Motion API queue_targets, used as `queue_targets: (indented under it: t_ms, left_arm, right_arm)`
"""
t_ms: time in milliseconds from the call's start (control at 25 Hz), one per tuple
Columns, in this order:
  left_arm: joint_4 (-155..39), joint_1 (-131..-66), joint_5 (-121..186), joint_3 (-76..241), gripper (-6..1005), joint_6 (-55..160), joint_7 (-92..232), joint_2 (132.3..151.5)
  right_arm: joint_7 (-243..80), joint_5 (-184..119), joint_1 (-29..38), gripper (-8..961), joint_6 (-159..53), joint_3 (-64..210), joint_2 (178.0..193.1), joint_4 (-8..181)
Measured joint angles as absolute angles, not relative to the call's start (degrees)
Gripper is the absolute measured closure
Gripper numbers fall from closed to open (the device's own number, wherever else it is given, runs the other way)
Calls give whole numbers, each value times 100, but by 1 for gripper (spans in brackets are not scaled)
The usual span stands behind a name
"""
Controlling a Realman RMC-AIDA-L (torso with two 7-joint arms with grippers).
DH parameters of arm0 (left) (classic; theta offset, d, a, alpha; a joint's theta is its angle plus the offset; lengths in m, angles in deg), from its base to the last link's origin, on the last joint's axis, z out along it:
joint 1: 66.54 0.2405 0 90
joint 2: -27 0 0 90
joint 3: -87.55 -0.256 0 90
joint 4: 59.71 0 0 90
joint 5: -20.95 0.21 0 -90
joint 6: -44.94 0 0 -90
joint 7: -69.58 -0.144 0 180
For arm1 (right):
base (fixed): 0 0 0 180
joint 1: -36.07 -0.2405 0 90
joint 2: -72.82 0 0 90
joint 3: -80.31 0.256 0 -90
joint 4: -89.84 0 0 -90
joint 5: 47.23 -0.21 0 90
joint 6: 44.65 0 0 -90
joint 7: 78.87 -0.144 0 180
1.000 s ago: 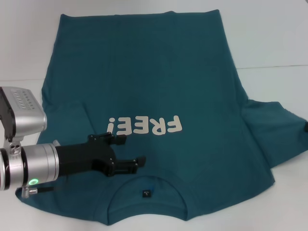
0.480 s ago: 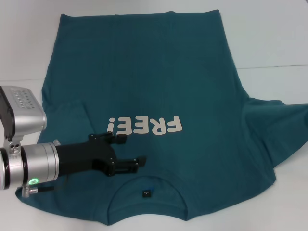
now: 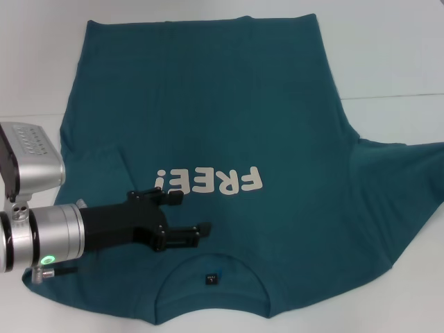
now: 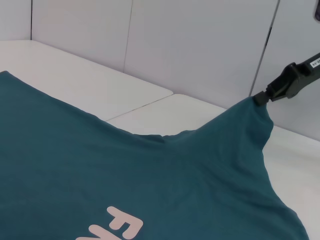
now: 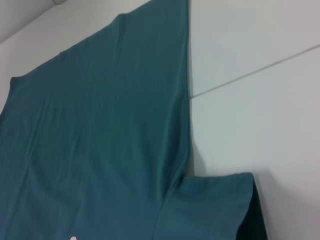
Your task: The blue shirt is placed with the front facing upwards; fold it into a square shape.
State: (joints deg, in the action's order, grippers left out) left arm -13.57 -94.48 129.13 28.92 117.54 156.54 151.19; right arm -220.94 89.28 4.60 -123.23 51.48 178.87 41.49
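The blue shirt (image 3: 229, 104) lies front up on the white table (image 3: 388, 55), its white "FREE!" lettering (image 3: 208, 182) facing me and the collar with a dark label (image 3: 211, 279) nearest. My left gripper (image 3: 184, 215) hovers open over the chest, just left of the collar, with nothing between its fingers. The left sleeve (image 3: 97, 166) lies folded in on the body. In the left wrist view my right gripper (image 4: 261, 98) is shut on the tip of the right sleeve (image 4: 250, 125), lifting it off the table. The right wrist view shows the shirt (image 5: 100, 125) and that sleeve (image 5: 215, 205).
A seam (image 3: 395, 97) runs across the table to the right of the shirt. Pale wall panels (image 4: 200, 45) stand behind the table. Bare tabletop (image 5: 260, 100) lies to the right of the shirt's body.
The right sleeve has been drawn outward to the right and raised, and the right gripper's tip has left the head view. The left gripper has barely moved.
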Motion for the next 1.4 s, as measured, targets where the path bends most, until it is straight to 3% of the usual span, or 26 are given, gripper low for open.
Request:
queue_targets:
  t_ms: [640,1400]
  left_arm:
    - [-1348,-9448,12904,2893,112,11763,15650,15119]
    - [-1349,-9437,12870,2893,111,11774,15650,15119]
  right_arm:
    - [-22152,9060,224,928,-12698,5061,17861,3971]
    - [-22392,9874,-833,920,-13477,4446,18097,3562]
